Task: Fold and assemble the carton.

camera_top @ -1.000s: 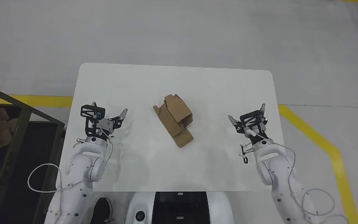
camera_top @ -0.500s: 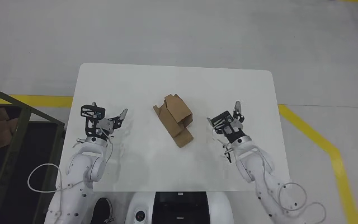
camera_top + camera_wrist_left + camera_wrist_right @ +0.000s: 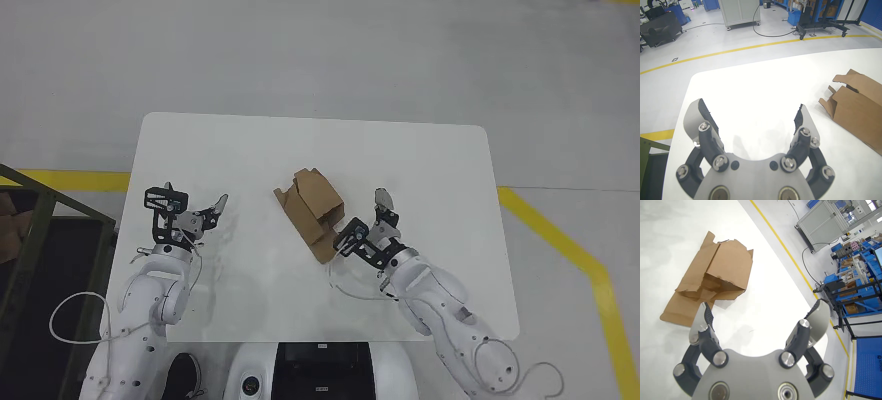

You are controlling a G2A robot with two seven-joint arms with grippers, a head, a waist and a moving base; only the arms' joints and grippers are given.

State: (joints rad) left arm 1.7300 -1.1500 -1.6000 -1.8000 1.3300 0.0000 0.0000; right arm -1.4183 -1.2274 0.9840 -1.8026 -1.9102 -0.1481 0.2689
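The right end effector hangs wide open just beside the half-folded carton, with one finger close to its flat panel. The light cardboard could slide or crumple if that finger pushes instead of pinching, and a raised flap may spring back. The left end effector, also wide open, sits well apart from the carton, with bare tabletop between them. The tabletop edges lie far from the carton.

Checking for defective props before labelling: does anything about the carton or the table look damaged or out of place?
Yes. The carton lies half-collapsed and at a slant on the table. Several of its flap edges are ragged, as if torn rather than cleanly cut. Nothing else stands out.
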